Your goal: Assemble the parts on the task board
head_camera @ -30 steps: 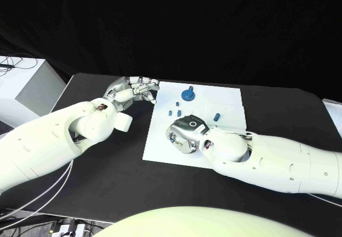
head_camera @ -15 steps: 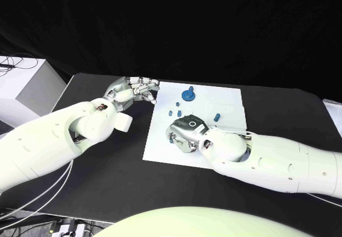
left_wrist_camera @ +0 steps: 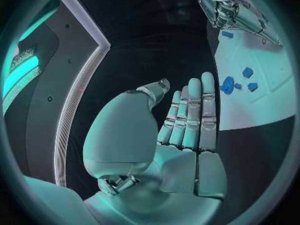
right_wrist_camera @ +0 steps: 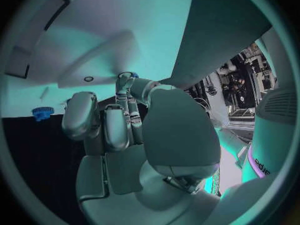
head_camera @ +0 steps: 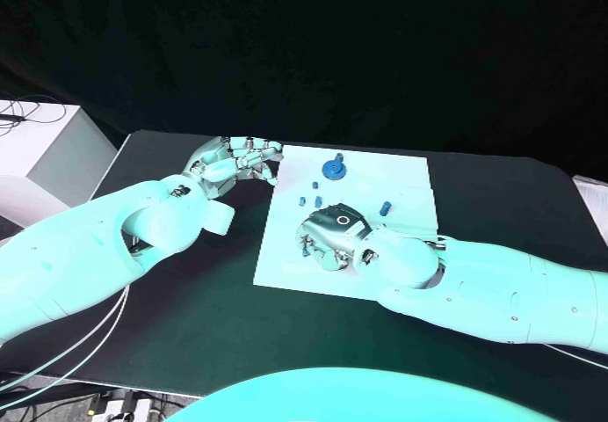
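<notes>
The white task board (head_camera: 399, 180) lies mid-table. A blue gear (head_camera: 333, 169) stands near its far edge, and it also appears as the gear (right_wrist_camera: 42, 113) in the right wrist view. Small blue parts (head_camera: 312, 201) and one more blue part (head_camera: 384, 208) stand nearer the middle. My right hand (head_camera: 332, 236) rests low over the board's near half with its fingers curled. A small blue part (right_wrist_camera: 133, 75) shows pinched at its thumb tip. My left hand (head_camera: 235, 162) hovers at the board's left far corner, fingers straight and holding nothing; the left wrist view shows this hand (left_wrist_camera: 187, 120) facing the board (left_wrist_camera: 262, 102).
A white box (head_camera: 38, 158) stands off the table's left side. Cables (head_camera: 76, 356) hang by the front left corner. Bare black table (head_camera: 190, 290) stretches left of the board and in front of it.
</notes>
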Tool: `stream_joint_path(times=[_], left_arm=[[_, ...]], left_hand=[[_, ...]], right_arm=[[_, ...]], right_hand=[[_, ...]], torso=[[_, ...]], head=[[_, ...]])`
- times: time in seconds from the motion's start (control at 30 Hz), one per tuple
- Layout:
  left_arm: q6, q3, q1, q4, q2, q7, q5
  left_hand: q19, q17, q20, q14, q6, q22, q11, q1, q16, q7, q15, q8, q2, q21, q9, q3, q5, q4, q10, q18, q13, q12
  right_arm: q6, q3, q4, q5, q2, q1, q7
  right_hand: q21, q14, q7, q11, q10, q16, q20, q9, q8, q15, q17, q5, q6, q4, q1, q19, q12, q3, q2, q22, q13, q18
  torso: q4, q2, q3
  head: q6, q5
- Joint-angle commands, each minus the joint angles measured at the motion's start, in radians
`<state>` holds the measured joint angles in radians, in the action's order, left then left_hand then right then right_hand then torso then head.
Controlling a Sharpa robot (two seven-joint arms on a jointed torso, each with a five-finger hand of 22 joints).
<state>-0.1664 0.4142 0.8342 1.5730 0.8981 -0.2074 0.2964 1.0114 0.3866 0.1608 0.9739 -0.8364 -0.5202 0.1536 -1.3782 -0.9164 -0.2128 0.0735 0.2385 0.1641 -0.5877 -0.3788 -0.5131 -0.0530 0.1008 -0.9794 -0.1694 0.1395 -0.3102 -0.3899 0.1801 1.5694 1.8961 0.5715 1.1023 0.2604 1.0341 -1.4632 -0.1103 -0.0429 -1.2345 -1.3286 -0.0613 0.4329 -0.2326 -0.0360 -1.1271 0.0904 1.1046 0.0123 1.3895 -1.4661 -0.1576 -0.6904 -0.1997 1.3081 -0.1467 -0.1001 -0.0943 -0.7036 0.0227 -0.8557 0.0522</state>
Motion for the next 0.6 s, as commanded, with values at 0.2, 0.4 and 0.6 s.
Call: stream_joint_path(times=[0.2,0.4,0.6], left_arm=[[0.018,0.000,0.000,0.002,0.001,-0.003,0.004],[0.018,0.000,0.000,0.002,0.002,-0.002,0.004],[0.018,0.000,0.000,0.002,0.003,-0.001,0.004]], left_hand=[[0.006,0.001,0.003,-0.002,0.004,0.001,0.000,-0.009,0.005,-0.014,0.003,0.004,0.004,0.002,0.001,0.005,0.001,-0.001,0.007,-0.013,-0.001,-0.003],[0.006,0.001,0.003,-0.002,0.004,0.001,0.000,-0.009,0.005,-0.014,0.003,0.004,0.004,0.002,0.001,0.005,0.001,-0.001,0.007,-0.013,-0.001,-0.003],[0.006,0.001,0.003,-0.003,0.006,0.002,0.001,-0.010,0.005,-0.014,0.004,0.005,0.004,0.003,0.001,0.006,0.001,0.000,0.008,-0.013,-0.001,-0.005]], right_arm=[[0.010,0.001,-0.002,-0.003,0.006,-0.002,0.017],[0.036,0.001,-0.001,-0.013,0.011,-0.002,0.008],[0.026,0.001,0.005,-0.020,0.019,-0.002,0.003]], right_hand=[[-0.003,-0.014,-0.009,-0.014,0.025,0.004,0.002,-0.005,0.015,0.006,0.010,0.018,-0.026,0.006,-0.007,-0.048,0.021,-0.011,-0.014,0.006,0.006,0.013],[-0.030,-0.005,-0.023,-0.031,0.063,0.016,-0.006,-0.017,0.047,0.020,0.028,0.069,-0.070,0.021,-0.016,-0.040,0.053,-0.034,-0.044,-0.002,0.022,0.011],[-0.039,0.000,-0.027,-0.037,0.079,0.018,-0.010,-0.022,0.059,0.025,0.033,0.098,-0.086,0.024,-0.030,-0.036,0.066,-0.044,-0.058,-0.004,0.030,0.010]], torso=[[0.0000,0.000,0.0000],[0.0001,0.000,0.0000],[0.0000,0.000,-0.0004]], head=[[0.001,0.000],[0.001,0.000],[0.002,0.000]])
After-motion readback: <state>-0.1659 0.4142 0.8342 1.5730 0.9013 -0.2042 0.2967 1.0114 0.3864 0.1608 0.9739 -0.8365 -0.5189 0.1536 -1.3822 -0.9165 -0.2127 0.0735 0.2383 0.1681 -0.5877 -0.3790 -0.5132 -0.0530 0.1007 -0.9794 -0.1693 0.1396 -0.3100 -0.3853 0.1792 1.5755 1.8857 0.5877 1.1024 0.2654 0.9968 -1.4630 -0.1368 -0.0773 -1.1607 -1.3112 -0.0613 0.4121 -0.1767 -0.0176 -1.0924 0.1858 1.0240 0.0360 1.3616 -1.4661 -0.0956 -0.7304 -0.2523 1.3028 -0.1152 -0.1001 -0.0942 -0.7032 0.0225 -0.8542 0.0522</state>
